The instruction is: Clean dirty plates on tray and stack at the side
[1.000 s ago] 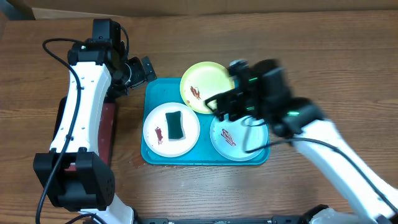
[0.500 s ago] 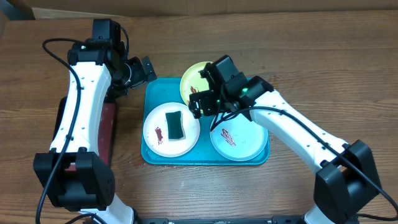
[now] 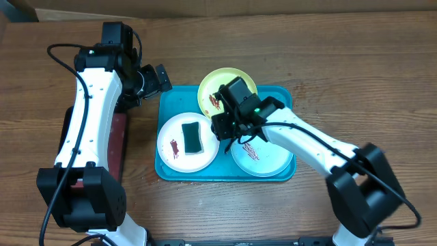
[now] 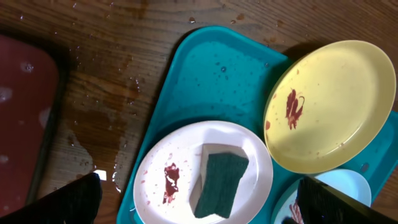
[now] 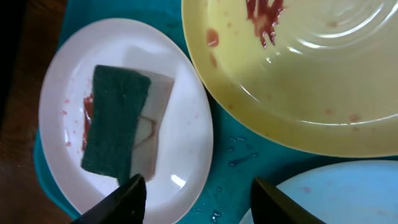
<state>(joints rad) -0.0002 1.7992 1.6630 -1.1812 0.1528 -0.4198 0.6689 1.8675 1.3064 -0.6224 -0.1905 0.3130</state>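
Observation:
The turquoise tray (image 3: pixel 174 102) holds three smeared plates. The white plate (image 3: pixel 205 157) at the left carries a green sponge (image 3: pixel 192 137). The yellow-green plate (image 3: pixel 213 87) leans over the tray's far rim. The pale mint plate (image 3: pixel 266 158) lies at the right. My right gripper (image 3: pixel 229 131) hovers open between the white and mint plates. In the right wrist view it (image 5: pixel 199 199) has only the white plate's rim and wet tray (image 5: pixel 236 155) between its fingers, beside the sponge (image 5: pixel 115 121). My left gripper (image 3: pixel 158 76) stands wide open above the tray's far left corner, holding nothing.
A dark red tray (image 3: pixel 119 143) lies on the wooden table under my left arm, left of the turquoise tray. Water drops (image 4: pixel 118 106) wet the wood between the two trays.
My right arm has swung left from above the mint plate to the gap beside the white plate, its jaws narrowing. The left arm has not moved.

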